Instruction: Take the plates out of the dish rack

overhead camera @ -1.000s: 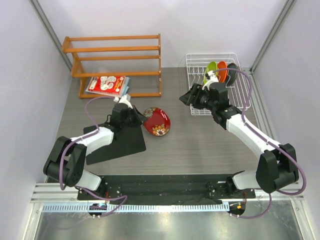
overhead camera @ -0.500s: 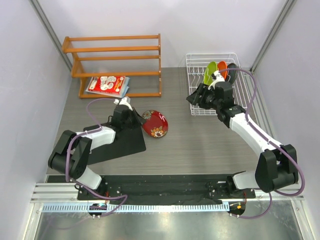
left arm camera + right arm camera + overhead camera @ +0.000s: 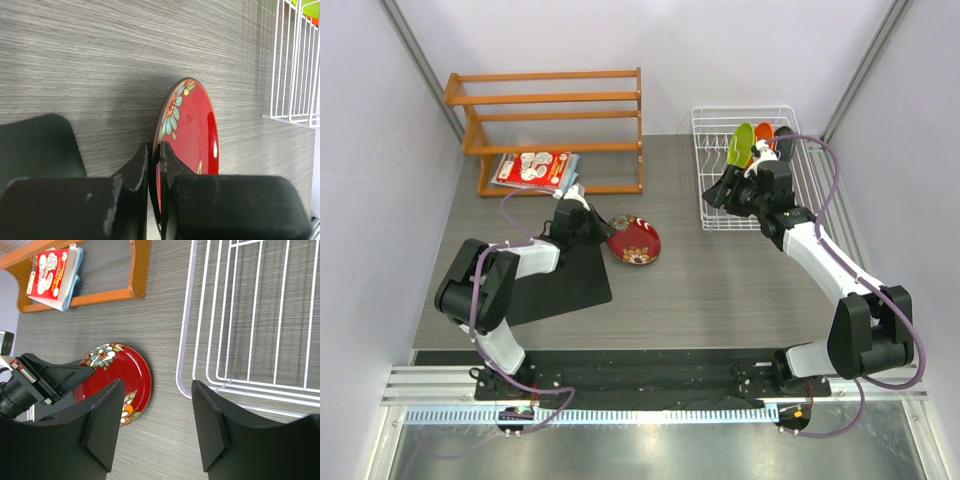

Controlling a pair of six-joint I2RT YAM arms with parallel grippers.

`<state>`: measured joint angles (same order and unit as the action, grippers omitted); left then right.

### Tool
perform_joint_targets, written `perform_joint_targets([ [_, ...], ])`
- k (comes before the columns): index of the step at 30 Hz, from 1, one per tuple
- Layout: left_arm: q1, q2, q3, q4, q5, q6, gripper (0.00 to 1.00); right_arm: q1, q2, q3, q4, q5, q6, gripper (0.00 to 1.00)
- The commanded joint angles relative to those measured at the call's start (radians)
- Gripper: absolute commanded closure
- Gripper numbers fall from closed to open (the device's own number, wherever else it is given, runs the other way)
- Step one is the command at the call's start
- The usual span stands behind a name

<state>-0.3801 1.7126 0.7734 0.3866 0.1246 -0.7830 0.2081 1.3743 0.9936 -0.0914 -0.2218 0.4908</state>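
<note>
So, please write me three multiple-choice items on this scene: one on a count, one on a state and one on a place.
1. How many plates stand in the rack?
A. three
B. one
C. five
2. The right pincer is
A. shut on a plate
B. shut on a wire
C. open
3. Where is the red plate?
A. in the rack
B. on the table
C. in the right pincer

Key: 1 A, a green plate, an orange plate and a dark grey plate stand in it. 2 C, its wrist view shows the fingers apart with nothing between them. 3 B, it lies left of the rack, its rim in the left pincer.
</note>
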Motion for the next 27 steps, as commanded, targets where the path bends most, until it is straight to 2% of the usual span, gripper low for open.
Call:
perform_joint_targets([
  [1,-0.005,0.035,0.015,-0.12,-0.106,0.071,0.97,-0.013,0.012,0.057,0.007,0.009,-0.031,0.38],
  [5,-0.005,0.051,0.036,-0.161,-0.117,0.09,0.98,-0.013,0.026,0.06,0.004,0.009,-0.029,0.38],
  [9,-0.005,0.068,0.053,-0.205,-0.115,0.093,0.9,-0.015,0.028,0.056,0.001,0.009,-0.029,0.38],
  [17,-0.005,0.091,0.07,-0.256,-0.172,0.111,0.87,-0.016,0.034,0.051,-0.005,0.009,-0.032,0.38],
  [21,-0.005,0.094,0.061,-0.262,-0.175,0.116,0.78,-0.016,0.043,0.054,-0.005,0.006,-0.032,0.38],
  [23,-0.005,0.09,0.056,-0.259,-0.174,0.116,0.7,-0.018,0.045,0.053,-0.005,0.013,-0.034,0.38],
  [27,-0.006,0.093,0.063,-0.267,-0.177,0.125,0.68,-0.021,0.055,0.062,-0.005,0.016,-0.04,0.38],
])
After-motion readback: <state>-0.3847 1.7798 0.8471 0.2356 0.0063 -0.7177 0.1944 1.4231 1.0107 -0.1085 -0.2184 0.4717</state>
